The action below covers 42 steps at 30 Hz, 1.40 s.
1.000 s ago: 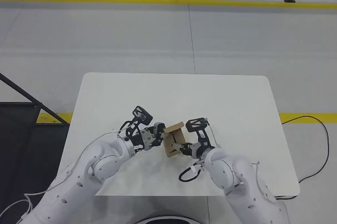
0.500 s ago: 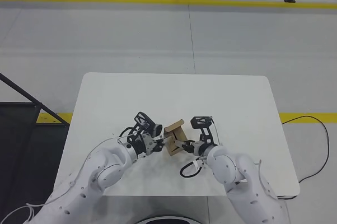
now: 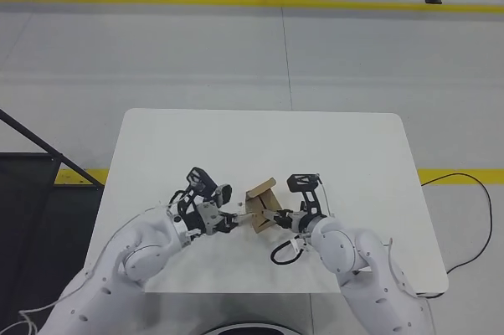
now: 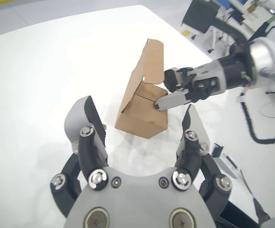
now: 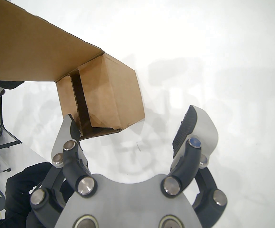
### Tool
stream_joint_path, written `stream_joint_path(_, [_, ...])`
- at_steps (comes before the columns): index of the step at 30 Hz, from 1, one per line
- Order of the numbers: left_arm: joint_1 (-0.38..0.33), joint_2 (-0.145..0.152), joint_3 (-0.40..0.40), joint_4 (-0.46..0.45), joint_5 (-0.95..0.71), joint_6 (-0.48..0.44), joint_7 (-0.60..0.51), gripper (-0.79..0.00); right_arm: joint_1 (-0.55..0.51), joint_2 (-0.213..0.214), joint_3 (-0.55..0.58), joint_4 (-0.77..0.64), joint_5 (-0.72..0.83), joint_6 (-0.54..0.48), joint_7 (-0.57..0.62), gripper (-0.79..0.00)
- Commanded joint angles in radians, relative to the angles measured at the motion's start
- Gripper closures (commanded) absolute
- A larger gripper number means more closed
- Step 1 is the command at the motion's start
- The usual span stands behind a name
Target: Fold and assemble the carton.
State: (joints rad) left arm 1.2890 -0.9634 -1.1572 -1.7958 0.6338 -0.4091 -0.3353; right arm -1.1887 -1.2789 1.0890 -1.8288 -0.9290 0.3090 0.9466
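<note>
Presently: carton (image 3: 261, 208) (image 4: 142, 110) (image 5: 109, 96) of plain brown board, part-folded, standing on the white table (image 3: 319, 142) (image 4: 45, 60) (image 5: 199, 36). The bare top spreads wide on the carton's far side; the near table edge is closer to it.

Carton form: low box body with one long flap rising from a side, slanted, not laid over. Two short flaps are turned in across the opening and meet at a dark slit. The body looks tipped rather than square to the table; how much, cannot tell.

Left gripper (image 3: 228, 223) (image 4: 142, 119): on the carton's left side, well above the table, pointed at it. Fingers (image 4: 93, 117) spread wide, nothing between them. A strip of bare table shows between the fingertips and the carton's nearest wall, so near but apart.

Right gripper (image 3: 273, 219) (image 4: 167, 91) (image 5: 130, 124): on the carton's right side, close in. Fingers spread, not pinching. One fingertip (image 5: 72, 125) sits against the cut edge at the carton's open end; from the left wrist view that grey finger rests on the turned-in flaps by the slit. The other finger stands off the carton, over bare table.

A black cable loop (image 3: 281, 254) hangs off the right arm, just nearside of the carton.
</note>
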Motion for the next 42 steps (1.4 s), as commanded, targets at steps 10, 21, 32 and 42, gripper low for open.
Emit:
stream_joint_path(10, [-0.038, -0.018, -0.025, 0.032, -0.151, 0.235, -0.038, -0.785, -0.001, 0.002, 0.013, 0.002, 0.000, -0.029, 0.004, -0.785])
stream_joint_path(21, [-0.180, -0.062, 0.124, 0.115, -0.085, 0.348, -0.111, -0.785, 0.011, 0.000, 0.009, 0.019, -0.004, -0.035, 0.020, -0.785])
stream_joint_path(32, [-0.207, -0.084, 0.179, 0.133, -0.005, 0.370, -0.121, -0.785, 0.012, -0.002, 0.026, 0.028, 0.020, -0.022, 0.003, -0.785])
stream_joint_path(42, [-0.196, -0.096, 0.190, 0.125, 0.041, 0.366, -0.114, -0.785, -0.049, 0.004, 0.078, -0.017, 0.049, 0.010, -0.032, -0.785])
